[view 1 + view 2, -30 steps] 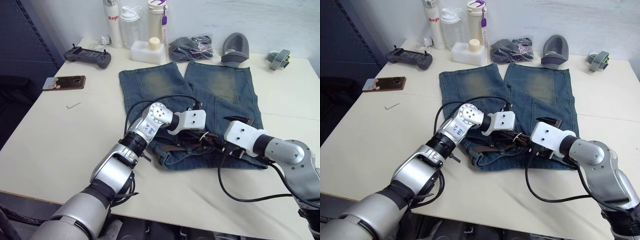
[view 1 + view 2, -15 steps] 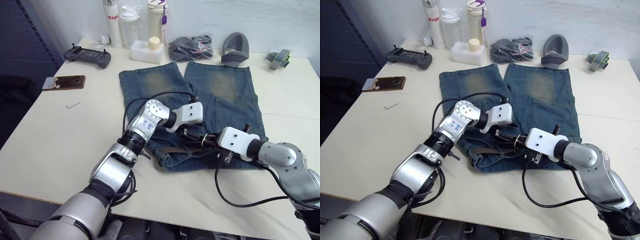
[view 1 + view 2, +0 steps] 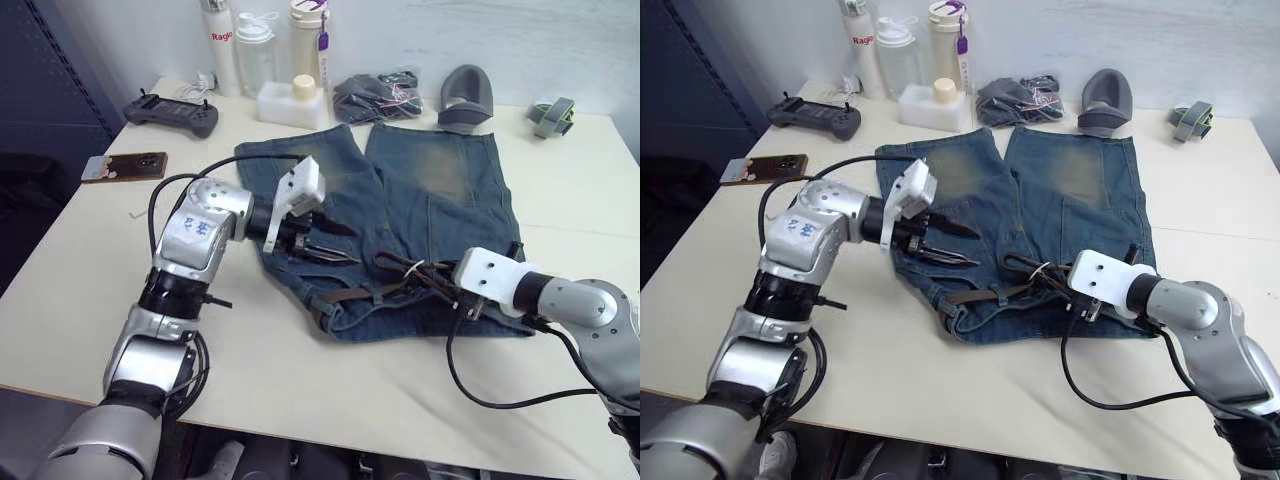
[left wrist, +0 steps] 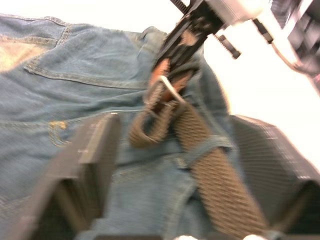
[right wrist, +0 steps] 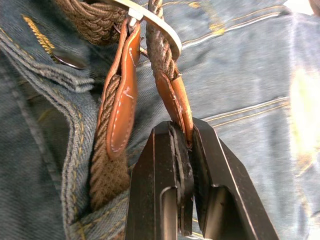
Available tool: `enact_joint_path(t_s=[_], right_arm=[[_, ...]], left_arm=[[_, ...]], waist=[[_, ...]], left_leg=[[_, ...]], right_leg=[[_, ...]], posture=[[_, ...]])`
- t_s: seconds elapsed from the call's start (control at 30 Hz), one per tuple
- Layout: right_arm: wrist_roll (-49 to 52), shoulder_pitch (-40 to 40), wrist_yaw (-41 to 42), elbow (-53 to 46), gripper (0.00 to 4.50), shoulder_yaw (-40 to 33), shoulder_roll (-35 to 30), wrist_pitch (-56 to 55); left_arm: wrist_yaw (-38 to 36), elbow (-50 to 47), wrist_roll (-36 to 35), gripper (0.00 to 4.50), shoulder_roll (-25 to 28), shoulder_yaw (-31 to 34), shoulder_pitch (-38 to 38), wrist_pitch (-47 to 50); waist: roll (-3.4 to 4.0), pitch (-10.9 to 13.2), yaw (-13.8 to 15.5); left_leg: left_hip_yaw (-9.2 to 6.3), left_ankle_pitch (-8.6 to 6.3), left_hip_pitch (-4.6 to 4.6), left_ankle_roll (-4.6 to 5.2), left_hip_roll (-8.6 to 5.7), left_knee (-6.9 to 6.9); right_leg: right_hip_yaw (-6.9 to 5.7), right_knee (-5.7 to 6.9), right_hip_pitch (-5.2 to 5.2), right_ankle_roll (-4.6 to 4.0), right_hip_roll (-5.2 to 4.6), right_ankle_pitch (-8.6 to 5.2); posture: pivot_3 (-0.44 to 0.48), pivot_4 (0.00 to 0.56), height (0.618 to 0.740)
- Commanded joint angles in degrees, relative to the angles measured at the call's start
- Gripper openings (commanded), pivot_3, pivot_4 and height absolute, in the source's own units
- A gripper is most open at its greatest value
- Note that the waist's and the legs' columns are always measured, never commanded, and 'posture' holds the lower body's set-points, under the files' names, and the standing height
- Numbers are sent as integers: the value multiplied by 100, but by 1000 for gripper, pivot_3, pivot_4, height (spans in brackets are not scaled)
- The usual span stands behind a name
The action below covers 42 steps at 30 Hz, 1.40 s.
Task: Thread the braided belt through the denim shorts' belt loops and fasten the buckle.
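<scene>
Pinching the tan leather tip (image 5: 175,102) of the dark-brown braided belt (image 4: 210,160) past the silver metal buckle (image 5: 155,22), the right gripper (image 5: 182,145) looks set to cinch it across the faded blue denim shorts (image 3: 440,180), while the left gripper (image 3: 325,243) hovers spread and empty over their left side.

A cream table (image 3: 90,270) stands against a white wall (image 3: 560,40)

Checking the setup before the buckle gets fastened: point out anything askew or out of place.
The shorts lie flat, but the belt sits bunched and looped at the waistband near the buckle. The right gripper pinches its tan leather tip.
</scene>
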Motion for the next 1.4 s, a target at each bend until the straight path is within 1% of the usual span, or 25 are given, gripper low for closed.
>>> enact_joint_path(t_s=[0.03, 0.13, 0.23, 0.37, 0.43, 0.5, 0.63, 0.7, 0.77, 0.83, 0.9, 1.03, 1.13, 1.2, 1.27, 1.33, 1.37, 1.4], right_arm=[[64, 78, 31, -195, 0, -428, -180, -43], [86, 191, 40, -261, 0, -538, -216, -21], [92, 292, 35, -365, 0, -601, -225, 26], [81, 421, 24, -481, 0, -716, -247, 63], [10, 576, -8, -539, 0, -784, -283, -18], [-152, 794, -35, -522, 0, -887, -390, -235], [-609, 1368, -192, -160, 0, -1411, -712, -1134], [-963, 1671, -426, 245, 0, -1729, -889, -1887], [-1432, 1962, -843, 833, 0, -2035, -1118, -2848], [-1866, 2119, -1311, 1338, 0, -2197, -1311, -3601], [-2226, 2211, -1676, 1724, 0, -2207, -1487, -4135], [-2575, 2144, -2117, 2234, 0, -1970, -1521, -4530], [-2397, 2081, -2057, 2377, 0, -1757, -1384, -4533], [-2386, 2038, -2058, 2387, 0, -1604, -1335, -4531], [-2160, 2036, -1913, 2301, 0, -1520, -1241, -4452], [-1844, 2043, -1781, 2230, 0, -1562, -1147, -4377], [-1723, 2044, -1726, 2205, 840, -1593, -1127, -4355], [-1628, 2031, -1672, 2181, 1123, -1624, -1125, -4334]], left_arm=[[221, -395, -27, 1315, -60, -310, 298, -98], [492, -358, 110, 35, -190, -601, 501, -191], [554, -325, 271, 35, -133, -931, 615, -306], [309, -262, 497, 35, 142, -1560, 916, -383], [205, -113, 930, 35, 482, -2061, 1199, -701], [167, -4, 1160, 35, 710, -2311, 1380, -883], [105, 43, 1180, 35, 951, -2436, 1555, -960], [40, 22, 1160, 35, 1026, -2487, 1597, -983], [-6, 26, 1194, 35, 1100, -2541, 1632, -1076], [-45, 48, 1208, 35, 1151, -2564, 1638, -1125], [-30, 100, 1227, 35, 1172, -2555, 1624, -1169], [-75, 200, 1204, 35, 1268, -2493, 1634, -1265], [-71, 279, 1199, 35, 1327, -2428, 1668, -1365], [-60, 297, 1188, 35, 1345, -2370, 1685, -1523], [19, 310, 1104, 35, 1287, -2198, 1687, -1782], [197, 338, 967, 35, 1176, -1936, 1676, -1810], [167, 322, 812, 0, 1134, -1807, 1677, -1728], [105, 271, 633, 329, 1116, -1660, 1675, -1632]], waist=[[0, 0, 22], [0, 0, 70], [0, 0, 78], [1, 0, 60], [3, -2, 50], [-3, -12, 65], [15, -86, 30], [16, -90, -12], [18, -104, -56], [20, -114, -80], [21, -124, -78], [24, -132, -65], [30, -139, -65], [32, -157, -67], [40, -164, -70], [41, -165, -71], [41, -165, -72], [41, -164, -75]], left_leg=[[0, 0, -2, 0, 0, 0], [0, -4, -5, 7, -1, 2], [0, -5, -12, 10, -1, 4], [2, -5, -8, 10, -1, 3], [5, -5, -2, 9, 0, 3], [3, -5, 4, 9, 3, 2], [8, -11, 46, 14, 4, -17], [14, -12, 69, 11, 16, -21], [24, -21, 133, 2, 24, -40], [33, -29, 145, -2, 31, -38], [44, -34, 152, -8, 39, -33], [50, -47, 145, -10, 40, -6], [49, -83, 136, -10, 45, 49], [50, -97, 137, -9, 46, 59], [50, -104, 137, -9, 48, 61], [51, -105, 137, -8, 48, 62], [50, -105, 136, -8, 49, 63], [51, -105, 135, -7, 50, 64]], right_leg=[[0, 0, 0, 0, 0, 0], [0, 2, 0, 0, -1, 0], [-1, 1, -2, 0, -1, 0], [0, -2, -2, 0, -1, 0], [3, -2, -1, -1, -1, -1], [5, 1, 3, -8, -1, -4], [8, -17, 42, -14, 0, -8], [8, -27, 63, -20, 9, -13], [8, -40, 118, -31, 11, -25], [13, -33, 122, -40, 14, -35], [25, -12, 116, -53, 18, -47], [37, 33, 98, -61, 17, -73], [40, 81, 92, -57, 17, -108], [43, 93, 92, -59, 17, -119], [43, 95, 92, -62, 17, -122], [44, 96, 91, -61, 18, -122], [44, 96, 90, -61, 18, -122], [45, 97, 90, -61, 18, -122]], posture=[[0, 150, 656], [0, 150, 656], [0, 150, 656], [0, 150, 656], [0, 150, 656], [0, 150, 656], [0, 150, 656], [0, 150, 656], [0, 150, 656], [0, 150, 656], [0, 150, 656], [0, 150, 656], [0, 150, 656], [0, 150, 656], [0, 150, 656], [0, 150, 656], [0, 150, 656], [0, 150, 656]])
